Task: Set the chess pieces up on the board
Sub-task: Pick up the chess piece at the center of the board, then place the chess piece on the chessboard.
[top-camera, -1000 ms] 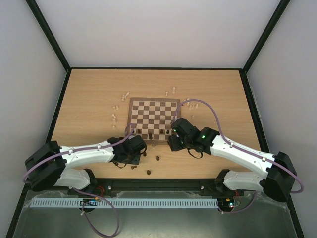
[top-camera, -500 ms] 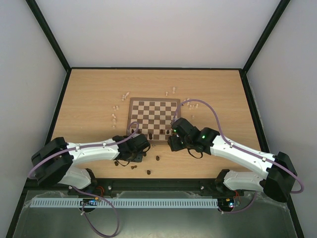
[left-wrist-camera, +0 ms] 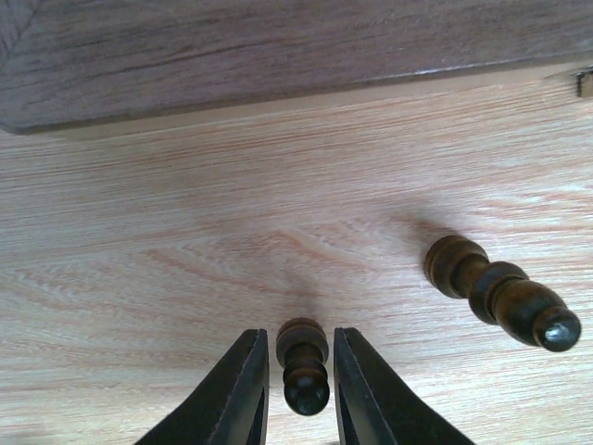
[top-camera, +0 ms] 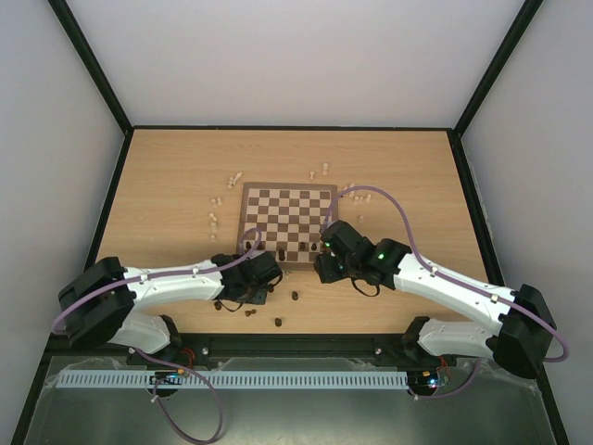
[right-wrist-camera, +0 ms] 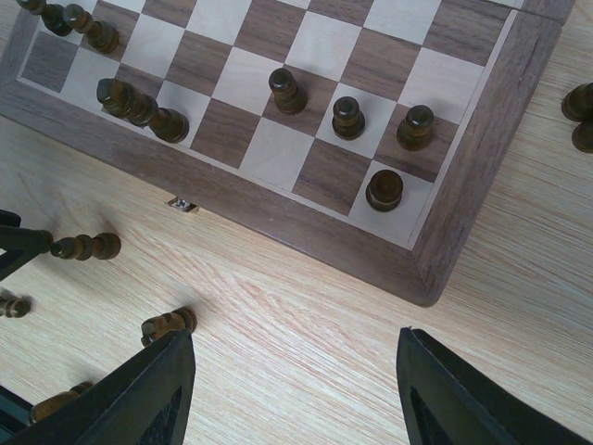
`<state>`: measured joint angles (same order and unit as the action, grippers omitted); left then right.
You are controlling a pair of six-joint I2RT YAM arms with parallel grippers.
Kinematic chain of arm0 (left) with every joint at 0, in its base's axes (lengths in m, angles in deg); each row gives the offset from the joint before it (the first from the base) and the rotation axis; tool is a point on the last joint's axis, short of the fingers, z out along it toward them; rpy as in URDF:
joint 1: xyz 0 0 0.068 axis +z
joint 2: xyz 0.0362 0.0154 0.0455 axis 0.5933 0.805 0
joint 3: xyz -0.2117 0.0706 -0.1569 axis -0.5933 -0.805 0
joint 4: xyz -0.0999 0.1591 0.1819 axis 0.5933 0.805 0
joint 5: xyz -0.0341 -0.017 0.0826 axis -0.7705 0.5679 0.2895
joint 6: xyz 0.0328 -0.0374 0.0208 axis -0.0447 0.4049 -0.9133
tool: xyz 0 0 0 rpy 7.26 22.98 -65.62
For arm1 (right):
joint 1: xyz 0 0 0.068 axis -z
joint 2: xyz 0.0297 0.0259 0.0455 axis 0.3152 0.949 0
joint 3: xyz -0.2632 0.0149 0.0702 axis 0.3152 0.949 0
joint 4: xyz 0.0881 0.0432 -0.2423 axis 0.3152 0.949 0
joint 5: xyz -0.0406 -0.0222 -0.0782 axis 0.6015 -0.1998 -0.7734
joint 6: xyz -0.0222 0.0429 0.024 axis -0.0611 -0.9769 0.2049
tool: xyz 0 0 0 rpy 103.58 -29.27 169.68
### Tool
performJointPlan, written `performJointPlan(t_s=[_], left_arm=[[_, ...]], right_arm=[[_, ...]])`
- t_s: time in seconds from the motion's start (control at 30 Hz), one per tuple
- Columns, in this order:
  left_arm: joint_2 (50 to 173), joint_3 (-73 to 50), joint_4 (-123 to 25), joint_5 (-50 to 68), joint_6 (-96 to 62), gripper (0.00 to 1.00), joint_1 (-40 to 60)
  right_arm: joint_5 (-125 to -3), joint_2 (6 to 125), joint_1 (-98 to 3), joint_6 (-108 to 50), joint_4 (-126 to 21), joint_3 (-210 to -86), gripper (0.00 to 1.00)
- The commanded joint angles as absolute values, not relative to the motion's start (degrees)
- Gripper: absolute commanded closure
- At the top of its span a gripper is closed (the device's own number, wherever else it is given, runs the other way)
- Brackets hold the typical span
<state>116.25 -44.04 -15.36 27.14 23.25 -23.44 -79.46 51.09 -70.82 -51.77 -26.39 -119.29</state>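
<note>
The board (top-camera: 289,221) lies mid-table; its brown border shows in the left wrist view (left-wrist-camera: 278,56) and the right wrist view (right-wrist-camera: 482,167). My left gripper (top-camera: 262,281) is low over the table just before the board's near left corner. In the left wrist view its jaws (left-wrist-camera: 301,389) closely straddle an upright dark pawn (left-wrist-camera: 304,366), with thin gaps on both sides. A dark piece (left-wrist-camera: 500,292) lies to its right. My right gripper (right-wrist-camera: 296,389) is wide open and empty above the table by the board's near right corner. Dark pieces (right-wrist-camera: 347,118) stand on the near rows.
Other dark pieces stand on the board (right-wrist-camera: 139,109) and on the table (right-wrist-camera: 85,247), (top-camera: 278,323), (top-camera: 295,296). Cream pieces are scattered left of the board (top-camera: 213,221), at its far left corner (top-camera: 234,177) and far right (top-camera: 325,171).
My left arm reached forward and right toward the board's near left corner, then held still. My right arm has not moved.
</note>
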Motion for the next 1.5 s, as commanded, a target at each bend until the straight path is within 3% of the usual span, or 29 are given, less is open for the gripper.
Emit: performJointPlan(t_s=[0.0,0.17,0.37,0.97,1.47], left_arm=[[115.1,-43.5,-12.8,28.1,23.9,0.77,-24.0],[114.8,-43.6,-12.3,28.0,24.1,0.78,-24.3],[115.2,-43.5,-12.9,27.5,23.8,0.92,-24.4],[124.8,-18.3,-4.8,30.0,6.9,0.91,-13.4],[133.5,-16.9,-10.8,26.5,3.5,0.91,-10.2]], right_arm=[[-80.0,50.3,-70.5,-51.3,-26.2,-118.6,0.4],[-80.1,50.1,-70.5,-51.3,-26.2,-118.5,0.4],[-80.2,49.9,-70.6,-51.3,-26.1,-118.5,0.4],[-81.3,48.3,-70.5,-51.8,-25.6,-118.6,0.4],[-81.2,48.4,-70.5,-51.8,-25.6,-118.5,0.4]])
